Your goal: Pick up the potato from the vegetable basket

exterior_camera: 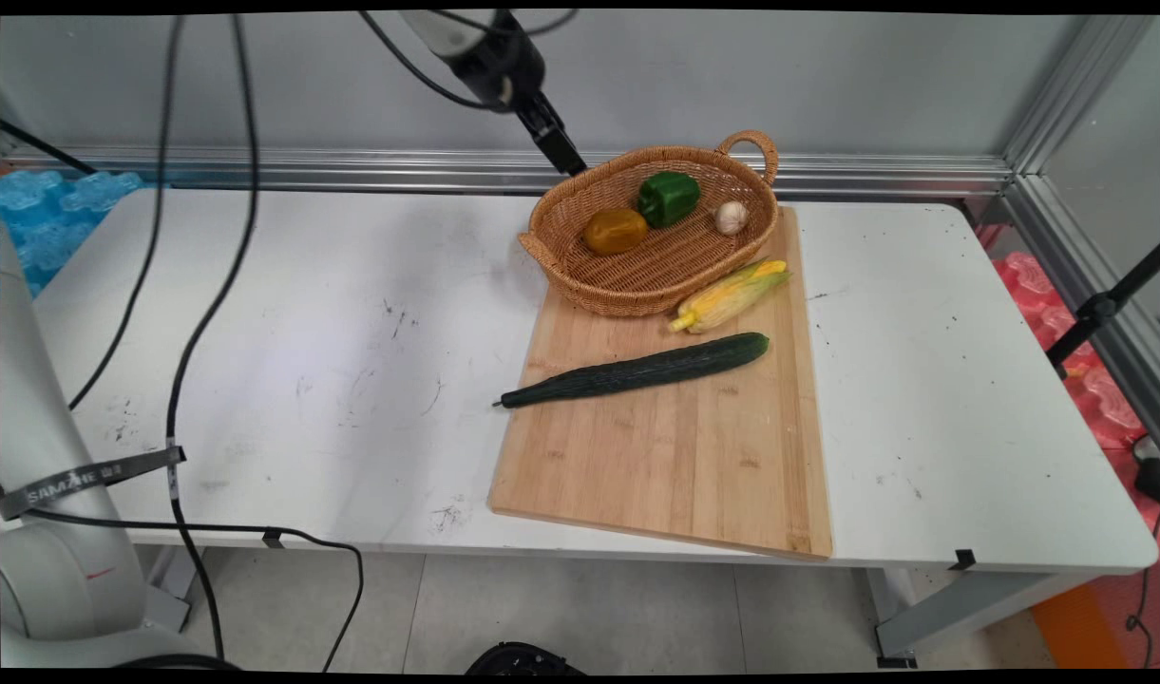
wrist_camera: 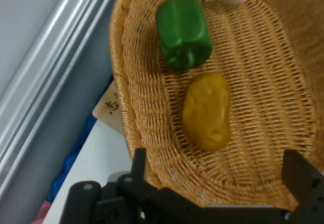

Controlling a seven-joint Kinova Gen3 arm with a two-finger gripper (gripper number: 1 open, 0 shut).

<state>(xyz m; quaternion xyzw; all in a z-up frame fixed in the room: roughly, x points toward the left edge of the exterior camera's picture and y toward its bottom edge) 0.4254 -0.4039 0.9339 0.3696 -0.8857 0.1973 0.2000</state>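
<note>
White table (exterior_camera: 351, 313) under you carries a board (exterior_camera: 675, 446) with a basket (exterior_camera: 637, 285) on its far end. Your gripper (wrist_camera: 217, 176) hangs empty above the basket's rim, jaws spread wide. Below sits the yellow potato (wrist_camera: 206, 112), beside it the green pepper (wrist_camera: 183, 31). Come down off-centre and you may clip the rim and tip the basket.
</note>
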